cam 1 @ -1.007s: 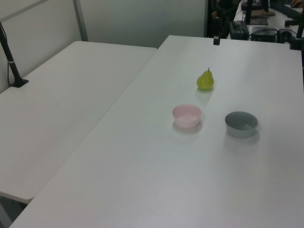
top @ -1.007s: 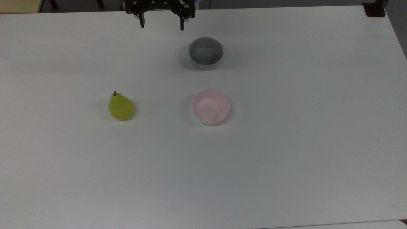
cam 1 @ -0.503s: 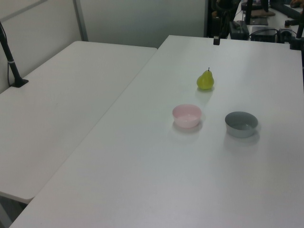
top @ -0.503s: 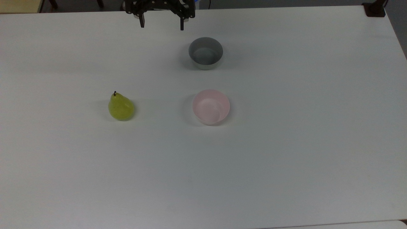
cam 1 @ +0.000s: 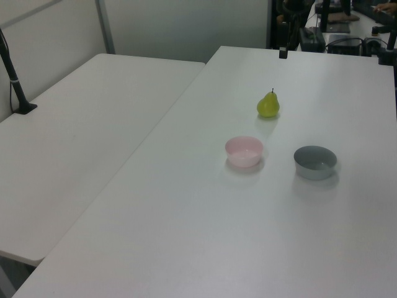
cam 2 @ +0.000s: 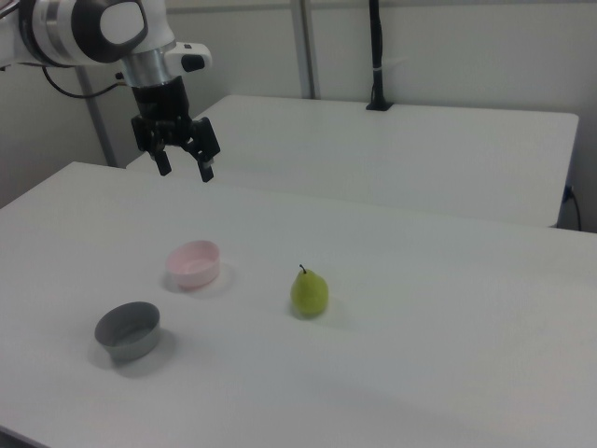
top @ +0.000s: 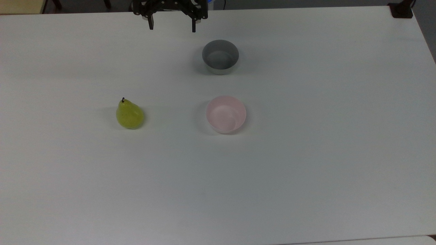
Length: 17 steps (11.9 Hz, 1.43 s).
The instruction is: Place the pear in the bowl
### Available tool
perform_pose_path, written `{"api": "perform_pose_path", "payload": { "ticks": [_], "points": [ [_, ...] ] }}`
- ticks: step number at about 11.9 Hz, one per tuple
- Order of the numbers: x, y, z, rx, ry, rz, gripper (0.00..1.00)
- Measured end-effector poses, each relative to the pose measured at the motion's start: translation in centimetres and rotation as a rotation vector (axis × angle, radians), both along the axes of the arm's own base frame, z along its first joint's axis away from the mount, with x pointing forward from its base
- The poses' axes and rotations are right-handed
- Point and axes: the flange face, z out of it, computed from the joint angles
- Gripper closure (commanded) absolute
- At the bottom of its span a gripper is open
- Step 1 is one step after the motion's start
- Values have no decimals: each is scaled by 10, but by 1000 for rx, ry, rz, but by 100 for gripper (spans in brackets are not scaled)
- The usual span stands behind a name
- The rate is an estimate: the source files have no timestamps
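The yellow-green pear (top: 129,115) stands upright on the white table, stem up, at the top view's left of the pale pink bowl (top: 226,114). It shows again as the pear (cam 1: 268,105) and the pear (cam 2: 309,292), with the pink bowl (cam 1: 244,151) and the pink bowl (cam 2: 194,263) standing empty nearby. My gripper (top: 172,28) hangs open high above the table's far edge in the top view, well away from both. From the right view the gripper (cam 2: 185,171) holds nothing, its two fingers spread apart.
A grey bowl (top: 220,56) stands empty beyond the pink one, close below the gripper in the top view; it appears also as the grey bowl (cam 2: 128,330). A second white table (cam 1: 74,130) adjoins on the left view's left. A black post (cam 2: 376,56) stands behind.
The gripper has stayed in the same place. The pear and both bowls have stayed put.
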Motion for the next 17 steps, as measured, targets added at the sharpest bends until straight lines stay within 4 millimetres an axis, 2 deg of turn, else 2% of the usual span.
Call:
{"api": "perform_pose_path", "payload": {
  "ticks": [4, 5, 8, 10, 13, 17],
  "points": [
    [1, -9, 0, -1, 1, 21, 0],
    [2, -18, -1, -2, 5, 40, 0],
    [9, -67, -9, -3, -10, 66, 0],
    [18, -92, -20, -8, -29, 75, 0],
    [43, -116, -62, -20, -41, 96, 0],
    [70, -131, -146, -25, -17, 99, 0]
  ]
}}
